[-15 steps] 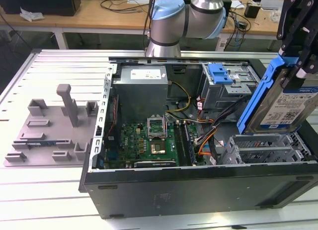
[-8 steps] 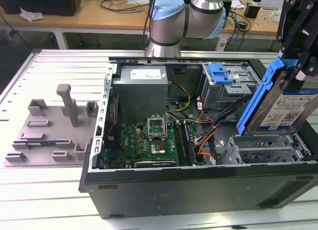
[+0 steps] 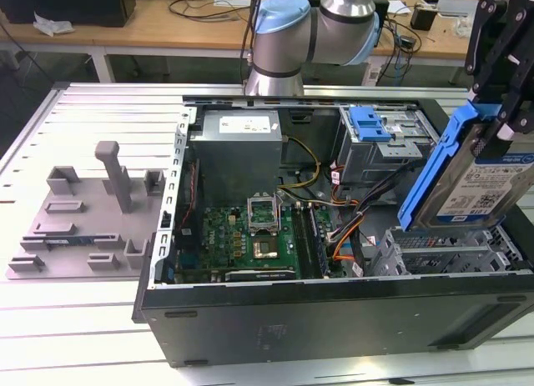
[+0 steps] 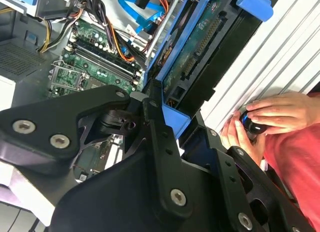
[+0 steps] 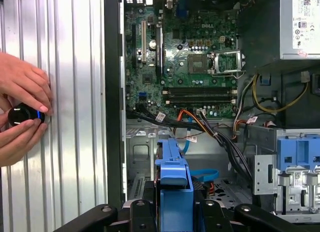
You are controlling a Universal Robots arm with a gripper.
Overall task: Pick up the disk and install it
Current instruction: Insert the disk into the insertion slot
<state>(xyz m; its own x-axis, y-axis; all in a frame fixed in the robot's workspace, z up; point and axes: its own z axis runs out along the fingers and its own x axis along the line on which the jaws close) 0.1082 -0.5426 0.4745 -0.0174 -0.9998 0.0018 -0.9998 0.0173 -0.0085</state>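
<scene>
Disk [image 3: 488,186], exterior view's right: smooth silver metal shell, glossy white-blue label. Carrier bracket [image 3: 434,173]: bright blue plastic, semi-gloss. Gripper [image 3: 498,127]: matt black, hard finish. Arm [image 3: 288,57]: satin silver metal w/ pale blue plastic cap. Table [image 3: 92,102]: ribbed bare metal, soft sheen. Fixture plate [image 3: 79,236], exterior view's left: matt grey plastic. Case wall [image 3: 334,319]: matt black sheet metal. Power supply [image 3: 238,152]: dull grey metal, white paper label. Bench [image 3: 167,19] at back: light wood. Sleeve [image 4: 295,164], second wrist view: red cloth.

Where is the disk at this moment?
At the exterior view's right, the disk hangs tilted, clamped in the hand, above the metal drive cage of the open computer case.
</scene>
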